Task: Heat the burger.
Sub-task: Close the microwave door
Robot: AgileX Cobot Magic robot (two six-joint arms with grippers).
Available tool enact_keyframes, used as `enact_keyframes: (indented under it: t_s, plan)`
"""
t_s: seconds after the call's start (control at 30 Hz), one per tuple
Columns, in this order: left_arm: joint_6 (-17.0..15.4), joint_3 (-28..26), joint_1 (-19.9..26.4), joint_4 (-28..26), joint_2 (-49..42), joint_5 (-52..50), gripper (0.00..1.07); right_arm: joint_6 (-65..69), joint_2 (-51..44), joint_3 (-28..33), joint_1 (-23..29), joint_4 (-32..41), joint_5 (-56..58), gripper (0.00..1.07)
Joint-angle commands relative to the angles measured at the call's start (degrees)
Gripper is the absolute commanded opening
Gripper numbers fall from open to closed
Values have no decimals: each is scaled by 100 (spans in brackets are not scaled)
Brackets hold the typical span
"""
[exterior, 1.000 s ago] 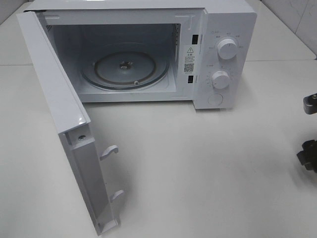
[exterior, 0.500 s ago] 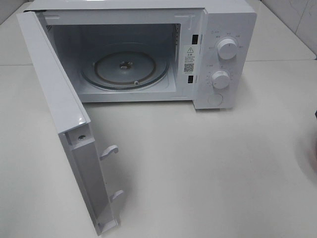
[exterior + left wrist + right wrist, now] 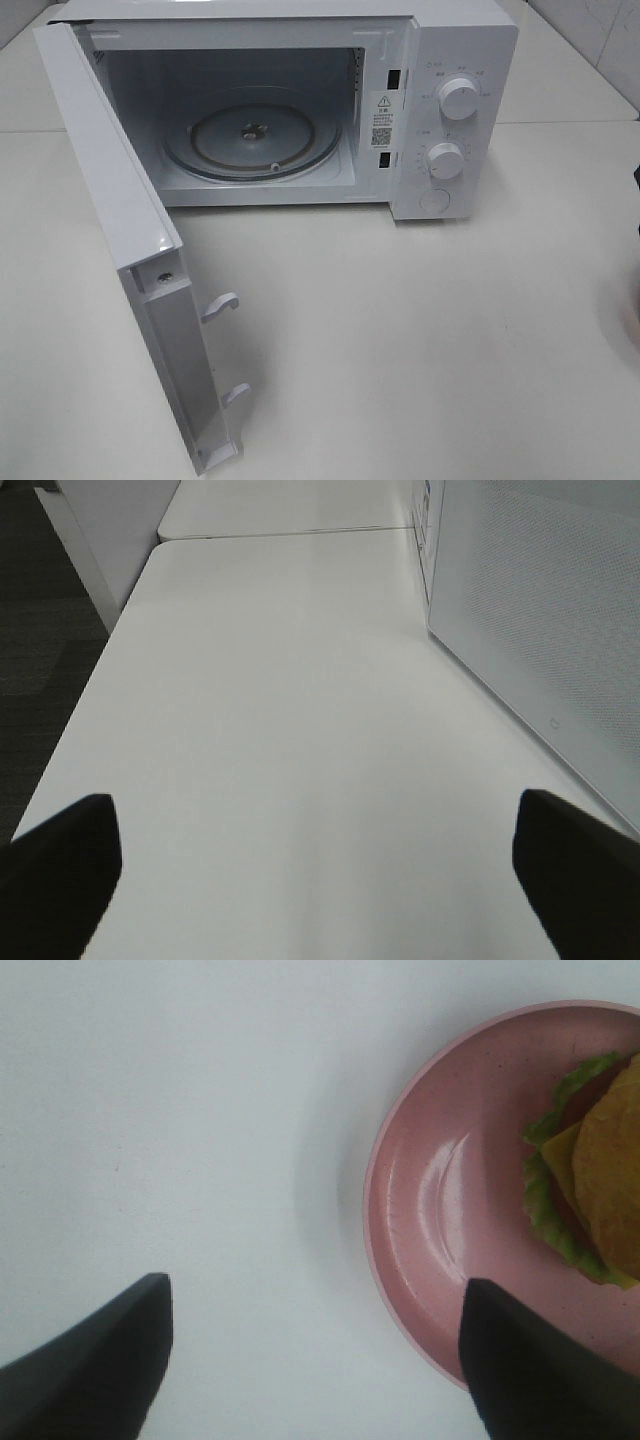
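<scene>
Between your right gripper's [image 3: 315, 1360] two dark fingers [image 3: 90, 1360], which stand spread wide apart with nothing held, you look down on bare white table [image 3: 180, 1110]. One finger lies over white table; the other overlaps the near rim of a pink plate [image 3: 440, 1190]. The burger [image 3: 600, 1170] sits on that plate, toward the side away from the open gap, with an orange-brown bun, a corner of yellow cheese and a frill of green lettuce showing. Part of the burger runs out of the picture. The gripper touches neither plate nor burger as far as the wrist view shows.

Your left gripper's [image 3: 320, 880] fingers [image 3: 60, 870] are also spread fully apart and empty, hanging above white table. Just beside it stands the white, dotted face of the microwave door [image 3: 540, 630].

From the high camera, the white microwave [image 3: 440, 60] sits at the back of the table with its door [image 3: 120, 230] swung wide open toward the front left. Inside, the round glass turntable [image 3: 250, 135] is bare. Two white knobs [image 3: 458, 98] sit one above the other on the right-hand panel. Neither gripper nor the burger shows clearly in this view; only a faint pinkish blur touches the right edge.
</scene>
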Motion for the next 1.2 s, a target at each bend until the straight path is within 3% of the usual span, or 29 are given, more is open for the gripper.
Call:
enact_keyframes:
  t_s: [0.03,0.27,0.57,0.87,1.2]
  plan:
    - [-23,17,23,23,-115,-52,101,40,-74,-34,132,74,0,77]
    - [-23,17,23,23,-115,-52,101,69,-378,-29,533,195,11,77]
    - [-23,17,23,23,-115,-52,101,344,-1031,0,556,189,74,77]
    - [-23,17,23,23,-115,-52,101,430,-2601,779,556,149,309,76]
    - [-23,17,23,23,-115,-52,101,264,-3713,905,556,155,888,76]
